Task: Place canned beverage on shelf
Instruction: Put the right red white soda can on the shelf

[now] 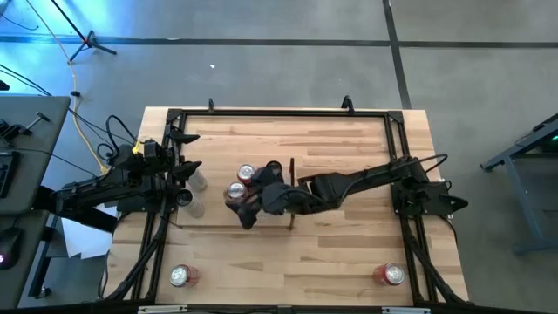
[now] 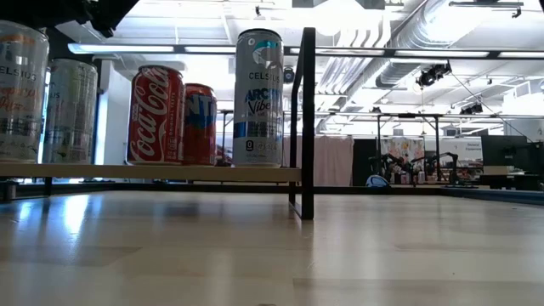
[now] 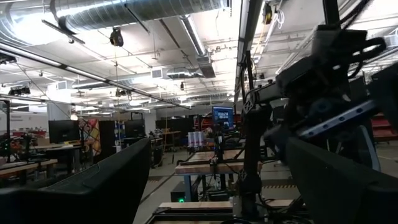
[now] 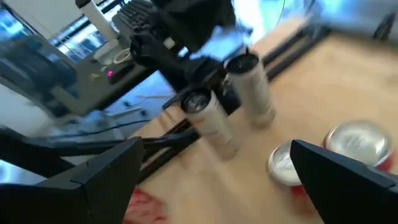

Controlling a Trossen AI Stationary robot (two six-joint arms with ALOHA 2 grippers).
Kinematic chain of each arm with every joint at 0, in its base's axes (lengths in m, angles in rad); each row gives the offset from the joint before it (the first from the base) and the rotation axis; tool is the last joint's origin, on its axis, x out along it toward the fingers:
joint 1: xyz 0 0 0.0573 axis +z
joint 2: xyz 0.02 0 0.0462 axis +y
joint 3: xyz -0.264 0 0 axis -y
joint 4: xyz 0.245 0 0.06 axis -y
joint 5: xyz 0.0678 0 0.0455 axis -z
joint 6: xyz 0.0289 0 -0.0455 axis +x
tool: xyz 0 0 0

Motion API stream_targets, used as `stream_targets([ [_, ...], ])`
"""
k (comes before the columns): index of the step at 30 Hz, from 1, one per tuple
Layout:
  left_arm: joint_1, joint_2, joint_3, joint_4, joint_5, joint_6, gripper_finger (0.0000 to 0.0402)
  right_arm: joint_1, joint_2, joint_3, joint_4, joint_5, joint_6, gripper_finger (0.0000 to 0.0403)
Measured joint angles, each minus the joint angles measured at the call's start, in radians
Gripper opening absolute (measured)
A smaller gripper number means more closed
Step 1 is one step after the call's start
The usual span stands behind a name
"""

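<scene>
Landmark: the shelf point(image 2: 170, 172), a pale raised panel with a dark upright strip point(image 2: 307, 119) at one short end.

Cans on the shelf, low view: two silver slim cans at the end far from the strip, then a red cola can point(image 2: 155, 115), a second red can point(image 2: 201, 123) partly behind it, then a tall silver can point(image 2: 258, 96) just beside the strip. All stand upright. In the high view two further red cans lie off the shelf, one point(image 1: 180, 276) near the table's front edge on the left arm's side, one point(image 1: 391, 276) on the right arm's side.

Handling, as judged: thin aluminium, rigid if full but easily dented; smooth and somewhat slippery; moderate weight if full. Best taken across the cylinder wall at mid-height and kept upright. Tall slim cans would tip more readily.

Right gripper point(image 4: 217, 180): over the shelf, above the red cans, jaws spread wide, nothing between them.

Left gripper point(image 1: 187, 170): at the shelf end far from the strip, near the silver cans, jaws wide, holding nothing visible.
</scene>
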Motion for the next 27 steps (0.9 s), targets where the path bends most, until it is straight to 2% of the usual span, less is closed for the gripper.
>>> stream_targets([
  [3,0.000,0.000,0.000,0.000,0.000,0.000,0.0346,-0.029,0.000,0.000,-0.011,-0.103,0.121,0.0393],
  [11,0.000,0.000,0.000,0.000,0.000,0.000,0.0346,-0.090,0.000,0.000,-0.134,-0.235,0.178,0.0393],
  [17,0.000,0.000,0.000,0.000,0.000,0.000,0.0346,-0.125,0.000,-0.001,-0.191,-0.312,0.174,0.0393],
  [27,0.000,0.000,0.000,0.000,0.000,0.000,0.0346,-0.218,0.000,-0.001,-0.198,-0.491,0.045,0.0393],
])
